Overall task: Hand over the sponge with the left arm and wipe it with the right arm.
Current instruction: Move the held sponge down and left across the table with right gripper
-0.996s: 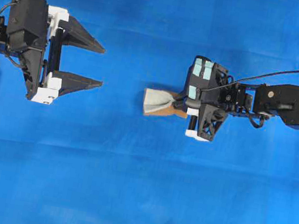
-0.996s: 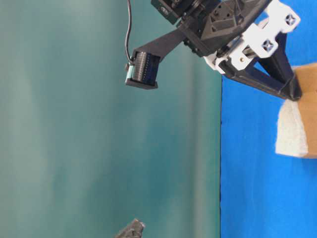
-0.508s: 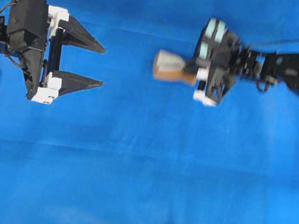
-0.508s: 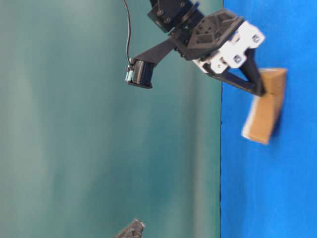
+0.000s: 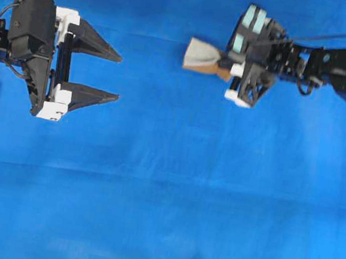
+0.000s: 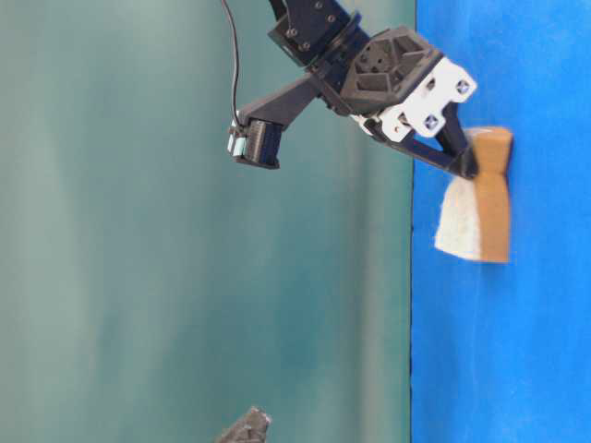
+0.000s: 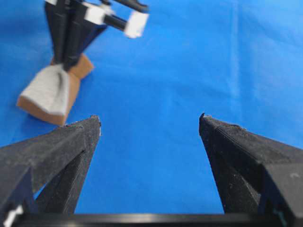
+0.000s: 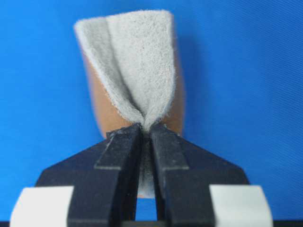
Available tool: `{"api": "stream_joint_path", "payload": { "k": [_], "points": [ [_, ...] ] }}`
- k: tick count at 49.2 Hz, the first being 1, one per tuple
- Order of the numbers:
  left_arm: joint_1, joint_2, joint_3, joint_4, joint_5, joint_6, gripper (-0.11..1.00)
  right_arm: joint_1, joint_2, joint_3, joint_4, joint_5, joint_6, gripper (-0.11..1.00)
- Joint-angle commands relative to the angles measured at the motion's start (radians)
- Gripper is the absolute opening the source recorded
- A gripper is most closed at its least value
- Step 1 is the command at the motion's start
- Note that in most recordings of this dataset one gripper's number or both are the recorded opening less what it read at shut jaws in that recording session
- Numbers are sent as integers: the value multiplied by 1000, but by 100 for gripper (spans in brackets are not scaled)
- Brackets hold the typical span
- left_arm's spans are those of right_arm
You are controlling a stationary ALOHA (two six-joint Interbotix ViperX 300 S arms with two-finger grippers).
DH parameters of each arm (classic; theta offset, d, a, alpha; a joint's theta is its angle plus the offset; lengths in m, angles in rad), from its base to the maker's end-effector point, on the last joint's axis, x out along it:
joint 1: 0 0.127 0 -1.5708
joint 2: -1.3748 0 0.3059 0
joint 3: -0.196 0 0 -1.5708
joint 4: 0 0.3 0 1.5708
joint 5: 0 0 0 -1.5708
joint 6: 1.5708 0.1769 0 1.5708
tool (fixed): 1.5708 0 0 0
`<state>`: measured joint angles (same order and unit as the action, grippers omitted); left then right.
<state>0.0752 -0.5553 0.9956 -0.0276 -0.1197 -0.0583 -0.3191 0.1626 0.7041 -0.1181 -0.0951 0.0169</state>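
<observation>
While the right arm (image 5: 343,65) reached over the blue desk (image 5: 168,195) near its far edge in the overhead view, its jaws were pressed onto one end of the sponge (image 5: 202,56), pinching it so tightly that the whitish-grey scouring face puckered into a fold at the grip. Seen from the right wrist view, the sponge (image 8: 132,71) fanned out beyond the right gripper (image 8: 147,135), grey face uppermost over the tan-orange layer. Viewed at desk level, the sponge (image 6: 480,208) lay flat with its tan side against the blue surface, the right gripper (image 6: 466,166) clamped on one end. Pale teal patches (image 5: 246,32) marked the wrist of that arm. Toward the left edge of the desk, the left arm (image 5: 30,32) was well apart from the sponge, and the left gripper (image 5: 118,77) had its jaws spread wide with nothing between them. Through the left wrist view, both black fingers (image 7: 61,151) framed bare blue cloth, the sponge (image 7: 49,94) lying beyond them at upper left.
</observation>
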Motion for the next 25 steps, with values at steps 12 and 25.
{"api": "stream_joint_path", "payload": {
  "k": [12,25],
  "points": [
    [-3,-3,-9,0,-9,2,82,258,-20,2,57,9,55,10],
    [-3,-3,-9,0,-9,2,82,393,-40,-9,60,20,138,10]
  ]
}}
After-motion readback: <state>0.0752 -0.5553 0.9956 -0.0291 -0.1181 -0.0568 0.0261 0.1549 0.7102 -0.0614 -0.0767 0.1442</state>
